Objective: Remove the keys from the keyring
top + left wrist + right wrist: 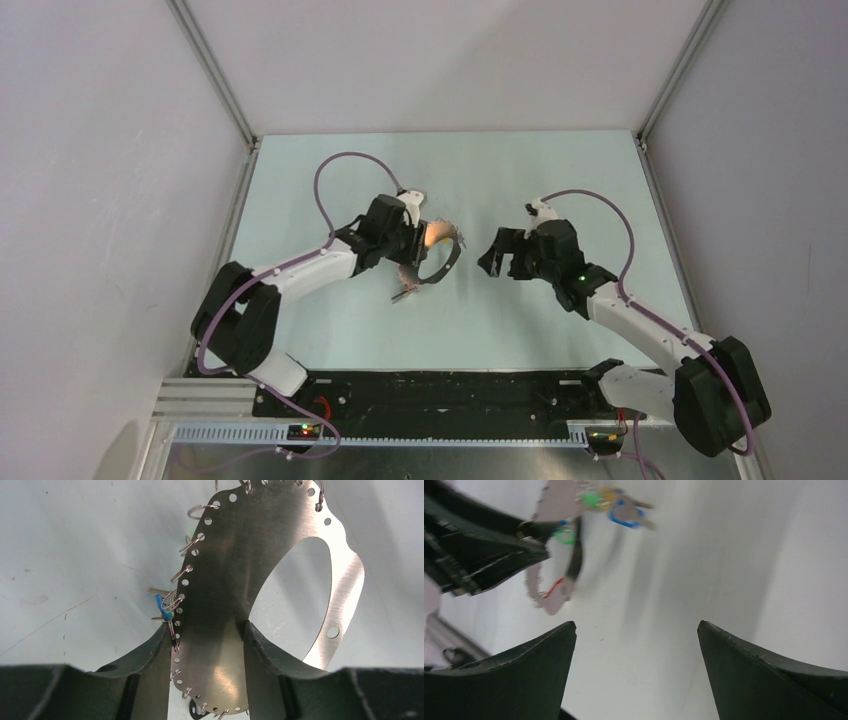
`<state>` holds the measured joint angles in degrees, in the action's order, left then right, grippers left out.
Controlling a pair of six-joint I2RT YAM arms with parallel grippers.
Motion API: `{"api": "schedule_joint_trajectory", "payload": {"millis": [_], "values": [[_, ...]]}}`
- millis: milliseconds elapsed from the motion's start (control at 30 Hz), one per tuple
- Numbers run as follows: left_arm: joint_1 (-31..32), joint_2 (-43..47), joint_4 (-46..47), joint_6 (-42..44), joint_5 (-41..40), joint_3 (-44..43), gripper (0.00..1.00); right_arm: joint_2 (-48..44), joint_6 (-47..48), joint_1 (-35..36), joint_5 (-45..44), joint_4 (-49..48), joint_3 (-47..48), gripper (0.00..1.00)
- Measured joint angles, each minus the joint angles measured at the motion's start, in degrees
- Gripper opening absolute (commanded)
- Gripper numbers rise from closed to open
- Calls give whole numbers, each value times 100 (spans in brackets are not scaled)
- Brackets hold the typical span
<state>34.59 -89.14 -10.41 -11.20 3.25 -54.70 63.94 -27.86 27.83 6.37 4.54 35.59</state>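
Grey steel oval keyring (240,570) looks stiff and slick; my left gripper (207,632) clamps it, my right gripper (636,630) gapes empty. I'd pinch the small coloured-headed keys (624,511), upper centre.

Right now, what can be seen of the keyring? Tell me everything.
The keyring is a flat, brushed grey metal hoop with a large oval opening and small holes along its rim. Little split rings hang through several holes; a blue-headed key dangles at one edge. The fingers of the left gripper clamp its band, apparently holding it off the table.
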Motion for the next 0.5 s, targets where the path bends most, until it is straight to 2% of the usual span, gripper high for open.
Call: {"api": "schedule_joint_trajectory", "payload": {"millis": [100,267,367,500], "values": [[0,192,269,-76,131,214,0,144,-59,249,369,-444,2,93],[0,356,592,-146,323,413,0,455,-234,501,925,-1318,15,78],[0,457,754,-203,380,509,0,682,-356,535,1084,-1657,37,66],[0,579,938,-280,470,568,0,927,-474,634,1128,-1934,46,60]]}}
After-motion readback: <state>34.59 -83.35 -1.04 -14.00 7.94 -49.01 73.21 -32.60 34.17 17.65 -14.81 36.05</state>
